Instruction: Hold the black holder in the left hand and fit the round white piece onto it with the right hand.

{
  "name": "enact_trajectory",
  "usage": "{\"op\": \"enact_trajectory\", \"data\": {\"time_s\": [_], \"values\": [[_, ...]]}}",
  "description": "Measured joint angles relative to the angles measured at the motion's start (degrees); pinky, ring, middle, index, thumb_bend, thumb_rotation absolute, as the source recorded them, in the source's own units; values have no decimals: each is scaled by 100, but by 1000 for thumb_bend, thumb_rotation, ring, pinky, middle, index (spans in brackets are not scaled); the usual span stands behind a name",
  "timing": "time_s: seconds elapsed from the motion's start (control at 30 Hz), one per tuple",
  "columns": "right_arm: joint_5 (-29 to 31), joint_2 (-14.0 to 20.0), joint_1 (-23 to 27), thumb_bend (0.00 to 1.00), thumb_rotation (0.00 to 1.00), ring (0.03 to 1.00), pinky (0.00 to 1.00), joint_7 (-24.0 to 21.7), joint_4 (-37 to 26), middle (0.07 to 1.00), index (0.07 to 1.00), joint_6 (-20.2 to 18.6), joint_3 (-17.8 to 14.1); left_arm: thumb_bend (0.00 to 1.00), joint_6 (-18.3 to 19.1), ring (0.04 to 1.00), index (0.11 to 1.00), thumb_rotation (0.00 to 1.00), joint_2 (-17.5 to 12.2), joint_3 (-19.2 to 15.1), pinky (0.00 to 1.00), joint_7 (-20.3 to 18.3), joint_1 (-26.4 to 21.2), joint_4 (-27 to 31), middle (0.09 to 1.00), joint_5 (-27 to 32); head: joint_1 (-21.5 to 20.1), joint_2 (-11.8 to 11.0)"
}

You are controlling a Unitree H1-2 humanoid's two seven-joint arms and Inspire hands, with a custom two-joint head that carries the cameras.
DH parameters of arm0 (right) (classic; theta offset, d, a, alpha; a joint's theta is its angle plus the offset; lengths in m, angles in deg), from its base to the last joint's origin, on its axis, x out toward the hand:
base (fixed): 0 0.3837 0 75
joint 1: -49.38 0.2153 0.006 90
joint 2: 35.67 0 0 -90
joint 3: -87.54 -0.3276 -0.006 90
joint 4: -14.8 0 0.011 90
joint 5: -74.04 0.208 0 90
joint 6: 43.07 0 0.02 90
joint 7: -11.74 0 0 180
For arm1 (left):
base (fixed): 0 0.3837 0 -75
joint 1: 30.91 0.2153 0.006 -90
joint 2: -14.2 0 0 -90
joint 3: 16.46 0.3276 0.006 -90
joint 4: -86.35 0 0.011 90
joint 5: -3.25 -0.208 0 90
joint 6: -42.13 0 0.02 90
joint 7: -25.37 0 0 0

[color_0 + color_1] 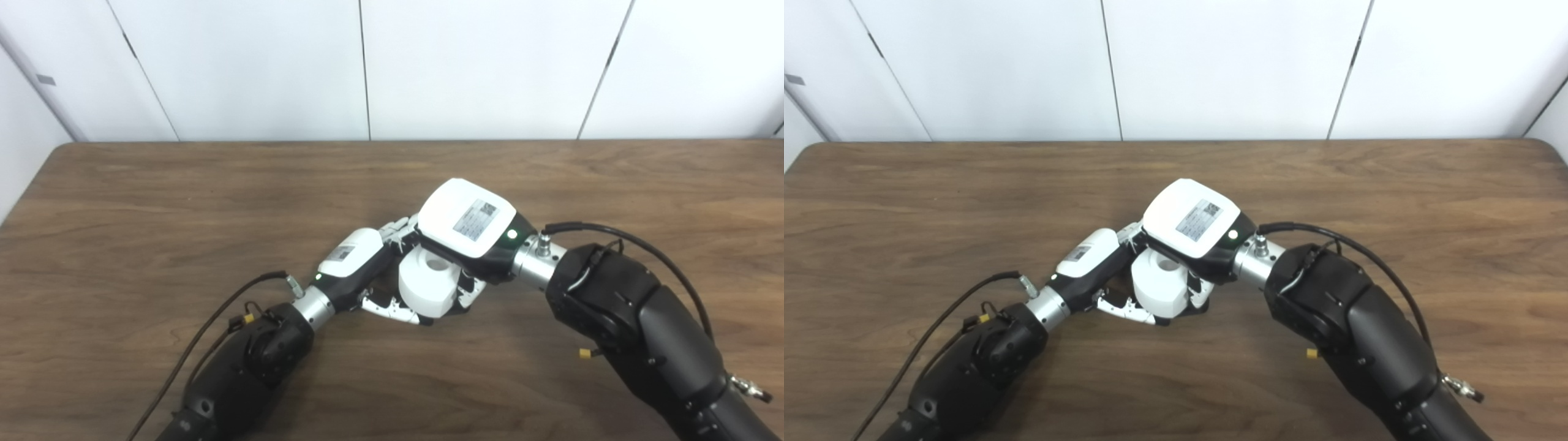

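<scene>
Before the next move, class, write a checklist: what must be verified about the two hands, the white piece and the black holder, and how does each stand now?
1. Right hand grips the round white piece: ok.
2. Left hand meets the piece from the left: ok.
3. Black holder visible in the left hand: cannot tell, hidden.
4. Piece seated on holder: cannot tell.
5. Central hole of the piece faces up: ok.

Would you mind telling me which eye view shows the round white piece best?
The left eye view: the round white piece appears slightly larger there, its top hole and curved side clear between both hands. The right eye view shows the same piece, a little smaller, its far edge equally hidden under the right hand.
</scene>
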Motion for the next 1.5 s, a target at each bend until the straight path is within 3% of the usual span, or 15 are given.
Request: {"op": "enact_trajectory", "data": {"time_s": [0.1, 0.13, 0.17, 0.2, 0.23, 0.3, 0.43, 0.87, 1.17, 1.27, 1.33, 1.43, 1.5], "values": [[69, 72, -9, 520, 0, 418, 413, 61, 0, 487, 498, 16, 13, 524, -4, 1000, 480, 66, 1, -3, 986, -27, 1, 0, 924, 6, 0, -9], [51, 76, -7, 668, 68, 469, 407, 59, -3, 549, 594, 16, 21, 524, -3, 1000, 480, 66, 2, -5, 985, -35, 2, 0, 910, 8, -9, -9], [-8, 82, 1, 743, 103, 495, 404, 53, -19, 581, 644, 16, 44, 524, -2, 1000, 481, 67, 2, -8, 984, -39, 4, 0, 902, 9, -9, -9], [-91, 93, 15, 896, 185, 652, 459, 23, -53, 790, 846, 15, 75, 524, -1, 1000, 481, 68, 2, -8, 989, -39, 4, 0, 893, 9, -18, -26], [-186, 102, 33, 948, 215, 755, 526, -56, -108, 893, 922, 15, 102, 524, -2, 1000, 481, 68, 2, -6, 991, -43, 4, 0, 899, 7, -26, -35], [-318, 137, 43, 991, 248, 864, 614, -312, -114, 978, 984, 13, 145, 524, -1, 1000, 481, 66, 2, -4, 998, -55, 2, 0, 911, 7, -26, -35], [-315, 140, -56, 1000, 288, 961, 722, -366, -102, 999, 1000, 0, 74, 524, -5, 1000, 481, 67, -1, -12, 995, -61, 4, 4, 937, 11, -26, -53], [-364, 148, -58, 1000, 282, 932, 687, -274, -95, 1000, 1000, 110, -176, 524, -28, 1000, 480, 67, 2, -17, 981, -63, 3, -5, 932, 14, -44, -53], [356, 106, 202, 1000, 320, 921, 634, -765, -574, 1000, 1000, -47, -684, 524, -30, 1000, 480, 66, 1, -17, 985, -67, 2, -9, 932, 12, -44, -44], [810, 167, 497, 1000, 292, 934, 655, -1219, -855, 1000, 1000, -234, -893, 524, -25, 1000, 480, 66, 1, -18, 980, -71, 1, -8, 930, 13, -53, -18], [1113, 341, 741, 1000, 208, 929, 674, -1738, -1131, 1000, 1000, -542, -993, 524, -23, 1000, 481, 66, 3, -18, 979, -73, 0, -6, 927, 13, -44, -9], [1457, 818, 1106, 989, 84, 835, 589, -2665, -1378, 945, 982, -1071, -1159, 524, -21, 1000, 480, 66, 5, -25, 981, -85, 0, -4, 926, 13, -70, -18], [1513, 1137, 1241, 955, 36, 705, 505, -3145, -1373, 823, 836, -1435, -1305, 524, -23, 1000, 481, 65, 4, -33, 987, -88, 1, -5, 926, 13, -123, -35]]}}
